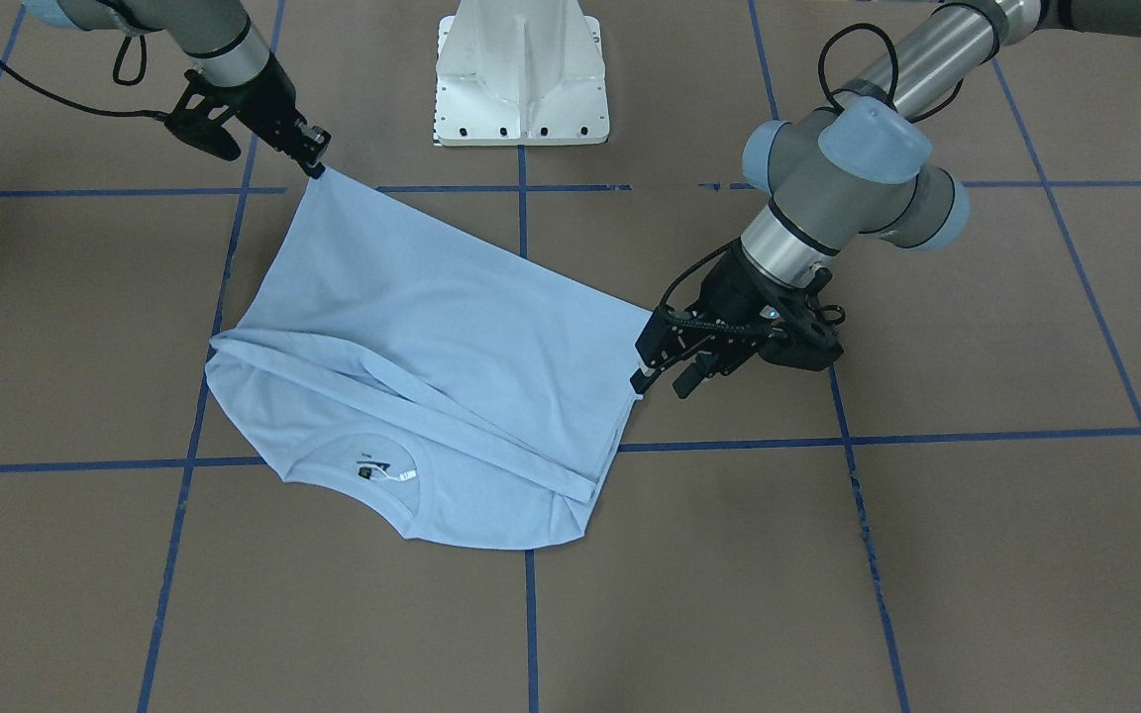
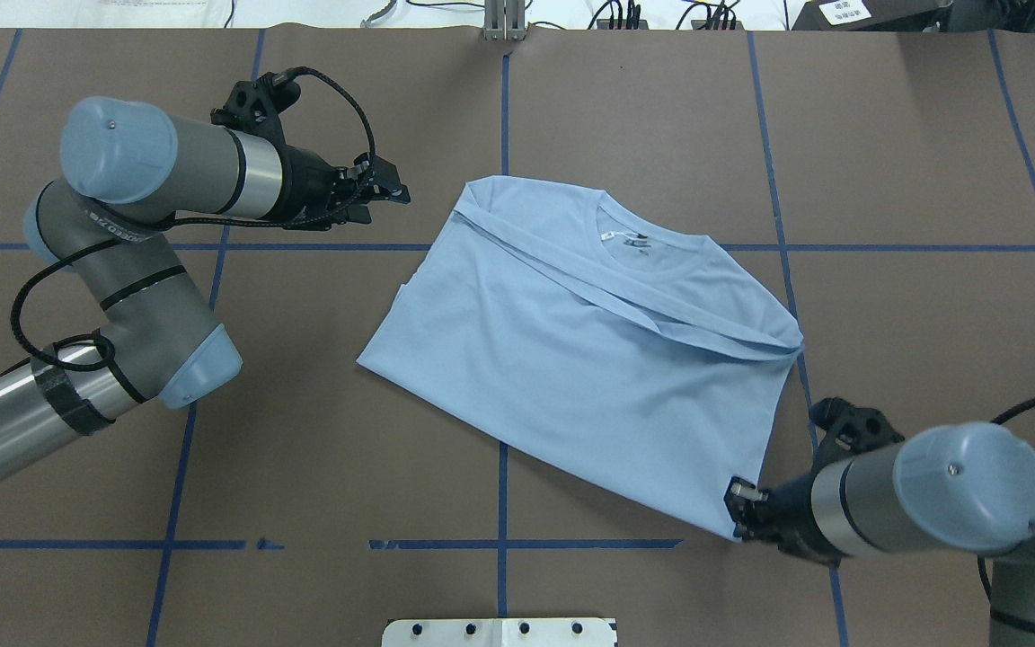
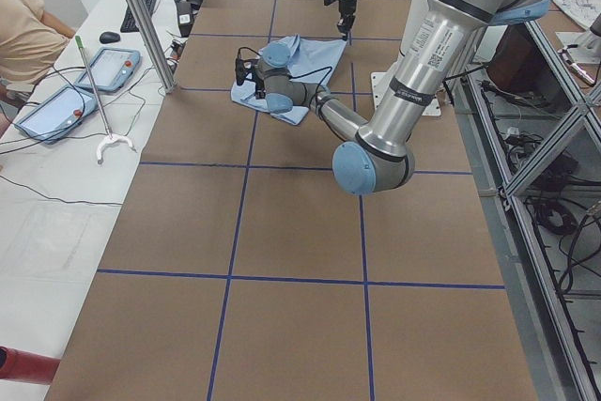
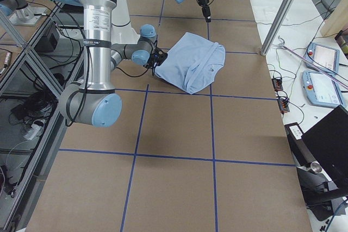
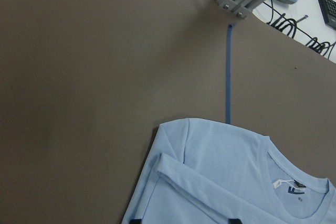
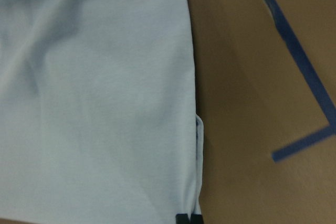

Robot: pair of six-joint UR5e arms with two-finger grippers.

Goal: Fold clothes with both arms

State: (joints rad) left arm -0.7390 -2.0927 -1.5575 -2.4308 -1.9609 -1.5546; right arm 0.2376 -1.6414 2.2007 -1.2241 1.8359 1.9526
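The light blue T-shirt [image 1: 432, 327] [image 2: 589, 359] lies partly folded on the brown table. Its collar and neck tag [image 2: 630, 238] are on the far side from me and a folded-back edge lies across it. The chest print is hidden. My right gripper [image 1: 316, 163] [image 2: 738, 512] is shut on the shirt's near hem corner, and the right wrist view shows the fingertips [image 6: 186, 217] together on the cloth edge [image 6: 94, 103]. My left gripper [image 1: 662, 381] [image 2: 387, 198] is open and empty, off the shirt's left side. The left wrist view shows the shirt [image 5: 220, 171] below.
The white pedestal base [image 1: 521, 79] [image 2: 499, 632] stands at my edge of the table. Blue tape lines [image 2: 504, 485] grid the brown surface. Beyond the far edge are metal posts [image 3: 141, 16], teach pendants [image 4: 321, 55] and a person [image 3: 23, 25].
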